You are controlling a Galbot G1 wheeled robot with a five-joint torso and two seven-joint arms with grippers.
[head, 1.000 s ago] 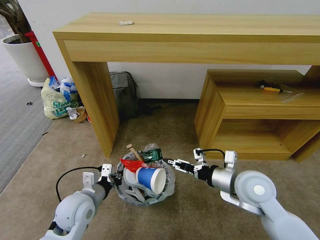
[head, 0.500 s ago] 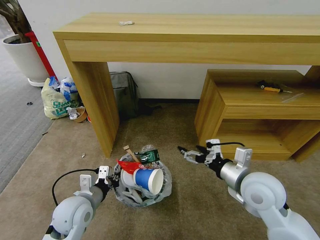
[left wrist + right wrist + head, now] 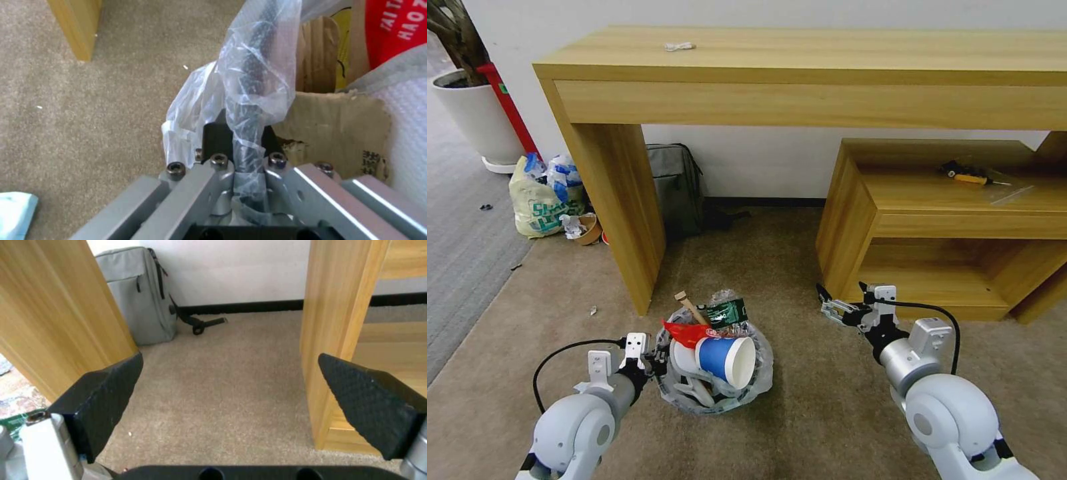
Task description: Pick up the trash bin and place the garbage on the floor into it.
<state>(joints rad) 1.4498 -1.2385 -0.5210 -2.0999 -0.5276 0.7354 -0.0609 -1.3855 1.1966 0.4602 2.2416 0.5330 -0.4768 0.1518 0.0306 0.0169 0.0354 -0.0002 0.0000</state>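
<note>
Head view shows the floor as beige carpet, with the trash bin low in the middle, heaped with garbage (a blue cup lies on top). The left pincer is clamped on the bin's bagged rim. The right pincer hangs empty, spread wide, well to the bin's right, facing the open floor under the desk.

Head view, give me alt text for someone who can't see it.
The left gripper is clamped on the rim of the trash bin, which sits on the floor stuffed with garbage. The right gripper hangs open and empty beside a low wooden shelf.
</note>
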